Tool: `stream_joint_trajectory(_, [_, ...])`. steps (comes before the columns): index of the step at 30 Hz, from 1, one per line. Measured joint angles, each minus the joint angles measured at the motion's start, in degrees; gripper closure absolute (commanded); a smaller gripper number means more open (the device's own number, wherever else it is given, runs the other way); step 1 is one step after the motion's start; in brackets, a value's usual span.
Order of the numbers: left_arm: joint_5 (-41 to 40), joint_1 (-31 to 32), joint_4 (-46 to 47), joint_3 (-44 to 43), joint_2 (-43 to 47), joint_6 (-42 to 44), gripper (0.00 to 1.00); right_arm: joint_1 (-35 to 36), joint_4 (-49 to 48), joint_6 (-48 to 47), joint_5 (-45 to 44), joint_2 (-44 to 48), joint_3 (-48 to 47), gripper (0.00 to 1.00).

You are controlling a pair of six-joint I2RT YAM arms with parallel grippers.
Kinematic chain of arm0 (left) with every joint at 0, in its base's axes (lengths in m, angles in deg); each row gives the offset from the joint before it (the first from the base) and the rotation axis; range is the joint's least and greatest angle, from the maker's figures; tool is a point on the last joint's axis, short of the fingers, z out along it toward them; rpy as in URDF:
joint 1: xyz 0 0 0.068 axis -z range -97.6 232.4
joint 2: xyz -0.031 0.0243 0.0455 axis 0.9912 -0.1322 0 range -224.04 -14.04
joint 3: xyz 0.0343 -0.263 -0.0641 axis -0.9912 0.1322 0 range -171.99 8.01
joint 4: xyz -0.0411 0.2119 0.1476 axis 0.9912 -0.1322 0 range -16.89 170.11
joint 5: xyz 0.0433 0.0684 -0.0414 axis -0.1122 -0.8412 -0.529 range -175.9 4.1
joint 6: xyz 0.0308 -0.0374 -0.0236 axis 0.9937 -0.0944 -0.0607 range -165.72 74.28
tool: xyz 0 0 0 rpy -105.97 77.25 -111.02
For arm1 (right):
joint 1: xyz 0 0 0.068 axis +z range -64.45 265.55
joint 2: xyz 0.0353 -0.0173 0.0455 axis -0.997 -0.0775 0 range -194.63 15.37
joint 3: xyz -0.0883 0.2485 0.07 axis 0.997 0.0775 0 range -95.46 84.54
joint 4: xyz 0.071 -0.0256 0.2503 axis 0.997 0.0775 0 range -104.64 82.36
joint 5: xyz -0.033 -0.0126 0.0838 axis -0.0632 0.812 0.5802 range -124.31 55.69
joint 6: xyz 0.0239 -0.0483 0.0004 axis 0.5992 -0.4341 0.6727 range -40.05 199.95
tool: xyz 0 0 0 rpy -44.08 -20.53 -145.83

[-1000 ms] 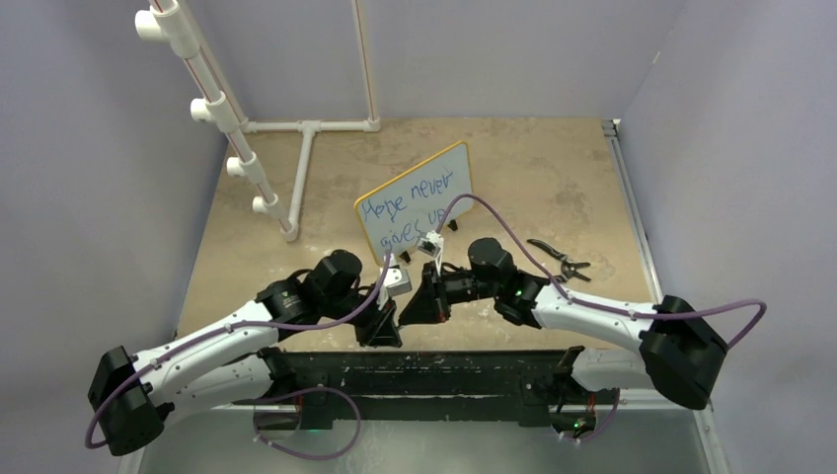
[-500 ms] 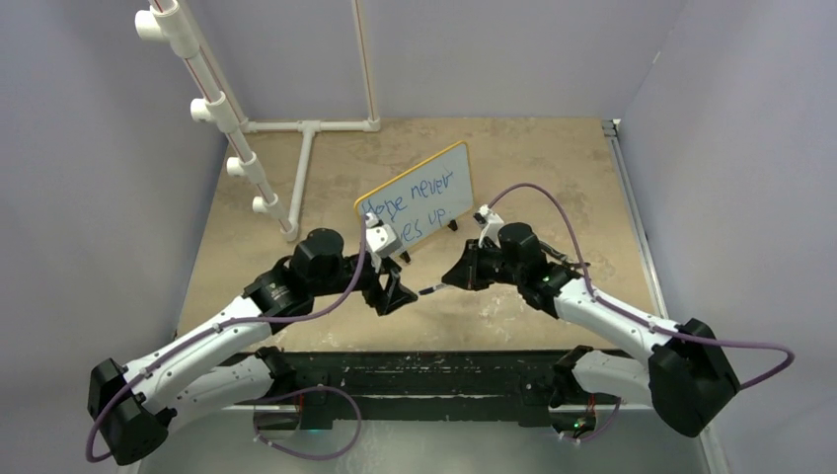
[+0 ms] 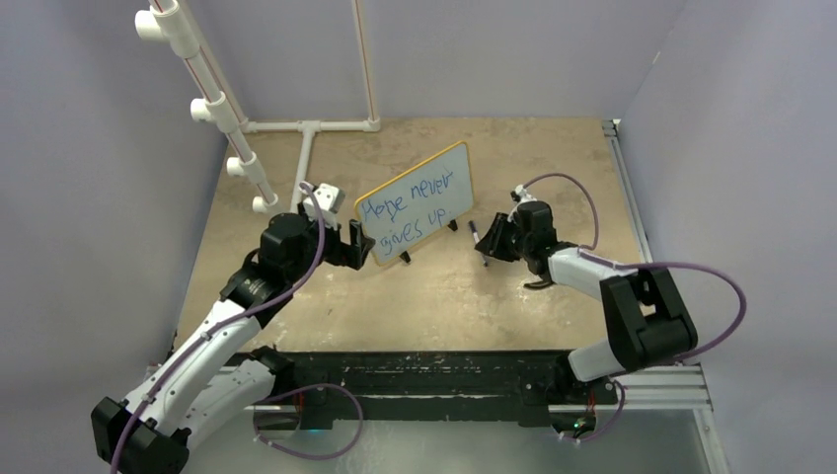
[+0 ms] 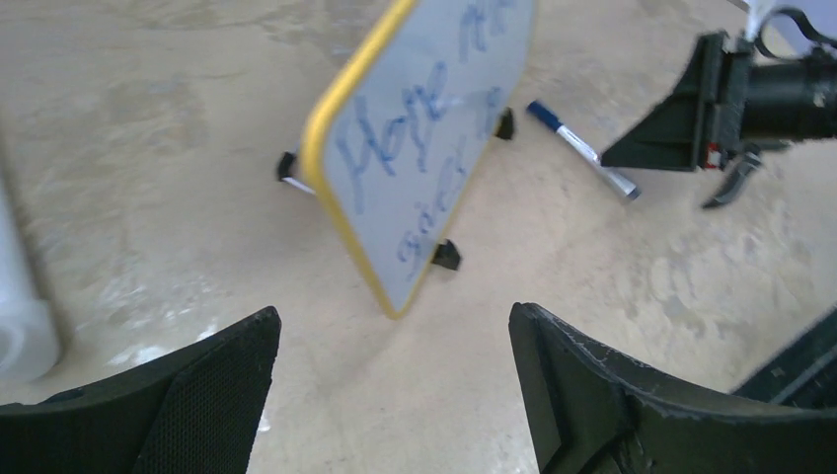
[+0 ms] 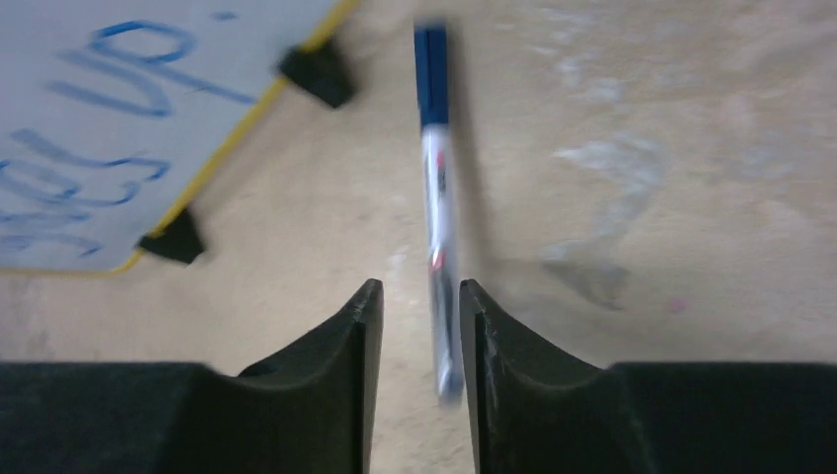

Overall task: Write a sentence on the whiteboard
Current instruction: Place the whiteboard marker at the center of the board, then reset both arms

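Two arms that crowded the front of the whiteboard point(image 3: 460, 197) a second ago now sit at its sides. The left hand point(image 3: 347, 242) has swung to the board's left edge. The right hand point(image 3: 491, 240) has moved to the board's right. The second line of the sentence point(image 3: 415, 202), then half hidden by the arms, now shows in full.

The left hand has gone from nearly closed to wide and holds nothing; its wrist view shows both fingers spread well apart. The right hand, clamped before, now stands narrowly parted. The blue-capped marker point(image 5: 434, 168) runs between its fingers with a sliver of space on one side, and rests on the counter point(image 3: 434, 296) just right of the board.

The whiteboard stands on the counter's middle, tilted back on small black feet point(image 4: 446, 255), its yellow frame turned at an angle. Blue handwriting fills it in two lines, "Hope never" above "gives up.", the letters loose and slanted.
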Motion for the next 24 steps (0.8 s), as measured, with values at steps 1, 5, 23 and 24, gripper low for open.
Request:
stream_joint_trajectory(1, [-1.4, -0.6, -0.2, 0.0, 0.3, -0.1, 0.14, -1.0, -0.1, -0.4, -0.8, -1.9, -0.4, 0.50])
stream_joint_trajectory(5, [-7.3, -3.1, -1.8, 0.0, 1.0, -1.4, 0.13, -4.2, 0.6, -1.0, -3.7, -4.9, -0.9, 0.31])
stream_joint_trajectory(23, [-21.6, -7.1, -2.9, -0.9, 5.7, -2.7, 0.07, -6.5, -0.7, -9.8, -20.4, 37.1, 3.7, 0.21])
stream_joint_trajectory(24, [-22.3, -7.1, -2.8, -0.9, 7.0, -2.6, 0.06, -6.5, -1.9, -10.9, -20.7, 41.0, 4.7, 0.21])
